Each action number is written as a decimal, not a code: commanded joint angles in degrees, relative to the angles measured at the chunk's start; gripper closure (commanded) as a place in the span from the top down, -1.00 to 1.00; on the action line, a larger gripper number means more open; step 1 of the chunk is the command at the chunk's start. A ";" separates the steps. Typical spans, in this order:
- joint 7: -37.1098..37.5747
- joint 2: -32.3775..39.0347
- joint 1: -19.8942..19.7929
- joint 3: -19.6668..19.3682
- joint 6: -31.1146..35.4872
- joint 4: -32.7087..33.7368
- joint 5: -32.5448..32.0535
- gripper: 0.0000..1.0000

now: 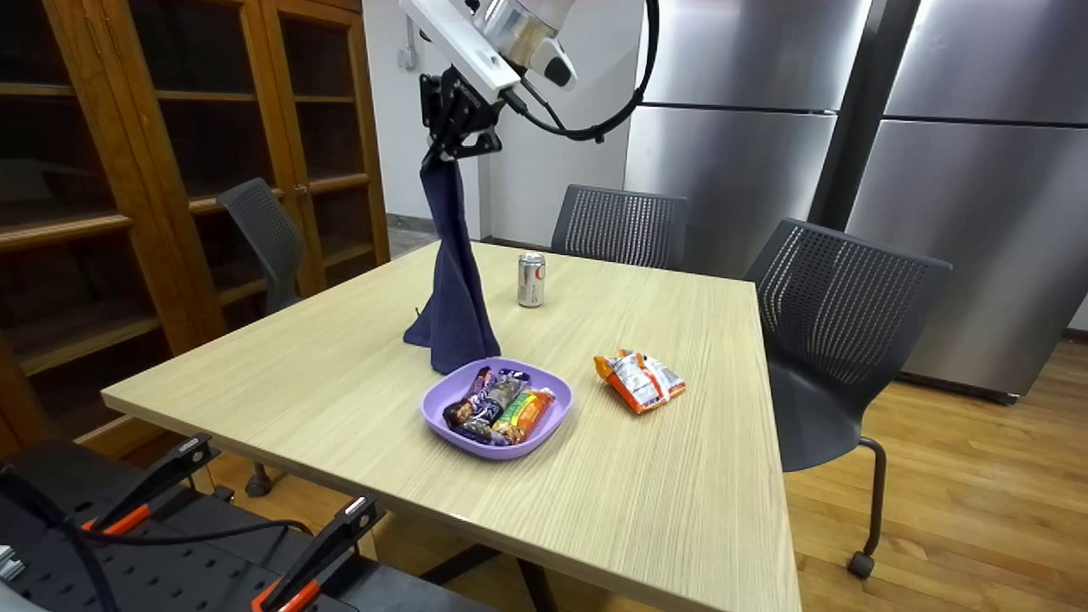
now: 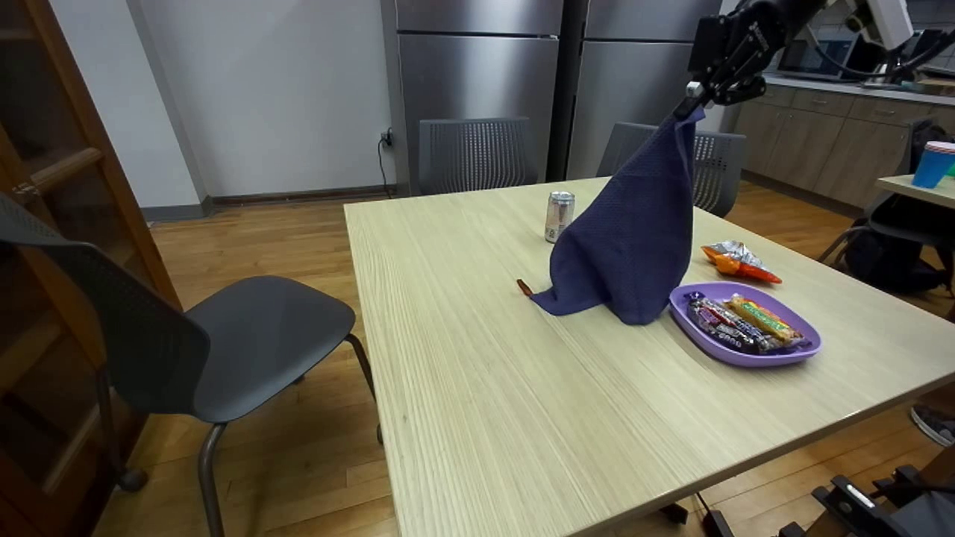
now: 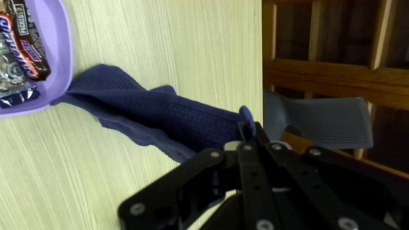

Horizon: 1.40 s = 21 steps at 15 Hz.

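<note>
A dark blue towel (image 1: 459, 289) (image 2: 634, 224) (image 3: 191, 118) hangs from my gripper (image 1: 438, 155) (image 2: 690, 102) (image 3: 250, 127), which is shut on its top corner well above the table. A small fold of blue cloth sticks up between the fingertips in the wrist view. The towel's lower end rests on the tabletop and touches or nearly touches a purple dish (image 1: 557, 425) (image 2: 809, 335) (image 3: 62, 60). Several wrapped snack bars (image 1: 501, 406) (image 2: 746, 324) (image 3: 27, 48) lie in that dish. Beside the towel's lower corner pokes a small reddish-brown item (image 2: 524, 287), partly hidden.
A silver can (image 1: 531, 280) (image 2: 559, 216) stands upright behind the towel. An orange and white snack bag (image 1: 642, 382) (image 2: 739, 261) lies near the dish. Chairs (image 1: 850, 331) (image 2: 261, 350) (image 3: 326, 121) surround the wooden table (image 1: 663, 510). A glass-door cabinet (image 1: 204, 127) and steel refrigerators (image 1: 731, 187) stand beyond.
</note>
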 commanded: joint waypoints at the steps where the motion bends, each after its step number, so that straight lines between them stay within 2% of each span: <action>1: 1.64 -4.04 0.83 -1.78 -1.82 -3.02 0.01 -0.99; 15: 3.13 -12.33 0.02 -7.76 -0.84 -13.77 -0.92 -0.99; 21: 4.76 -13.23 -0.25 -9.47 -0.42 -16.40 -2.31 -0.99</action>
